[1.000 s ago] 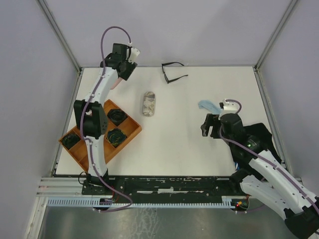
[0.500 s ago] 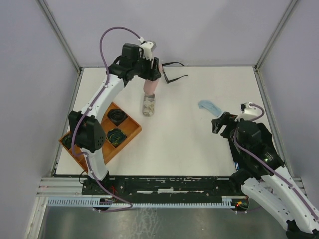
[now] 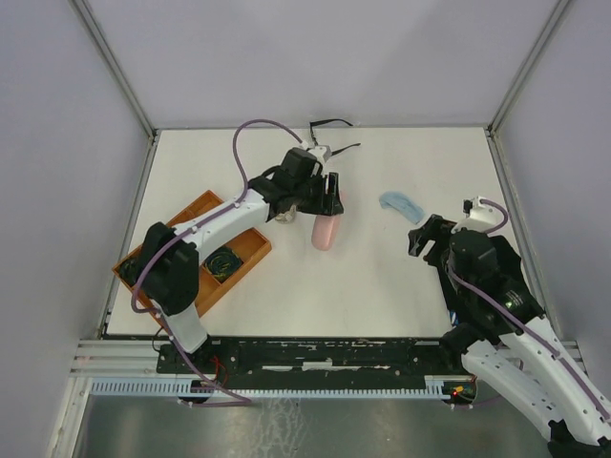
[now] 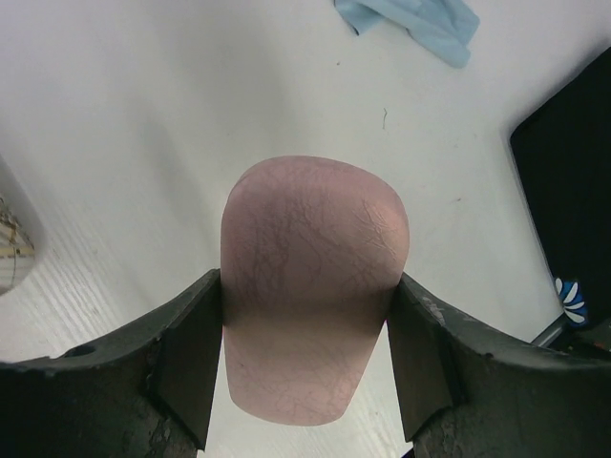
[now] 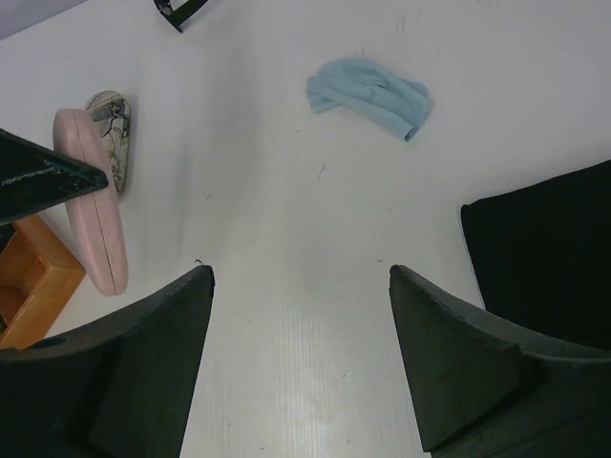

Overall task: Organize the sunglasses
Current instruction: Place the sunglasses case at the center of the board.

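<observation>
The thin black-framed sunglasses lie at the far edge of the table, partly hidden behind the left arm, and dark round items sit in the orange tray at the near left. Mid-table, the left gripper clamps a pink case across its width. It is best lowered flat onto bare table before letting go, clear of the patterned case, while the right gripper hangs wide and empty at the near right.
</observation>
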Controlling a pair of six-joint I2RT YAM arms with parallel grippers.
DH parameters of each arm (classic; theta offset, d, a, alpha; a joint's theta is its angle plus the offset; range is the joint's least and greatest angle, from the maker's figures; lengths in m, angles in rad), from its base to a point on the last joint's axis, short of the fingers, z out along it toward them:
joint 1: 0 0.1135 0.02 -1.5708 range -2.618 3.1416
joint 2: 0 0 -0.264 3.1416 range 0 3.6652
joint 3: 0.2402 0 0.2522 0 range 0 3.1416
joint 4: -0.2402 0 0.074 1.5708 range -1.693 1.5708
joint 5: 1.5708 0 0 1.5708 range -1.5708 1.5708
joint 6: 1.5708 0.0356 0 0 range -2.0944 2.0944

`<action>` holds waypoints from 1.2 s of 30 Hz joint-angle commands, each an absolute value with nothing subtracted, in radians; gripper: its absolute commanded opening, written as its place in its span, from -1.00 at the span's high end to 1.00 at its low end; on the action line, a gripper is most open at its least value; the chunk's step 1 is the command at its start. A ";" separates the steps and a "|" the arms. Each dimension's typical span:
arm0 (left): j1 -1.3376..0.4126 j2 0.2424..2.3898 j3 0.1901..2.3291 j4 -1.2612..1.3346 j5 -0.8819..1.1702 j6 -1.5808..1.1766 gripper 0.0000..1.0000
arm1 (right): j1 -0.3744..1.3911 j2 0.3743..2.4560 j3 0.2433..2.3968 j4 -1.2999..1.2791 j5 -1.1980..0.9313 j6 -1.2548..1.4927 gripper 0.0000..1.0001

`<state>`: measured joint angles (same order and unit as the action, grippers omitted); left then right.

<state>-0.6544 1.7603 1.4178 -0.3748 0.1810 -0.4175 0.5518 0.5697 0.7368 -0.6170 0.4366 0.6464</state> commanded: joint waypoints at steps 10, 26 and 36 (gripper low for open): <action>-0.815 1.674 1.214 -0.288 -0.124 -0.634 0.81 | 0.554 0.684 0.768 -0.612 0.381 0.667 -0.66; -0.860 1.781 1.125 -0.165 -0.194 -0.588 0.14 | 0.555 0.721 0.754 -0.592 0.342 0.642 -0.68; -0.860 1.836 1.137 -0.162 -0.197 -0.547 -0.19 | 0.554 0.734 0.756 -0.581 0.320 0.613 -0.71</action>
<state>-0.8589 1.8244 1.1244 -0.2024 -0.1745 -0.5903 0.5518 0.7387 0.7368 -0.6201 0.3241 0.6380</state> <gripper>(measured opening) 0.685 0.847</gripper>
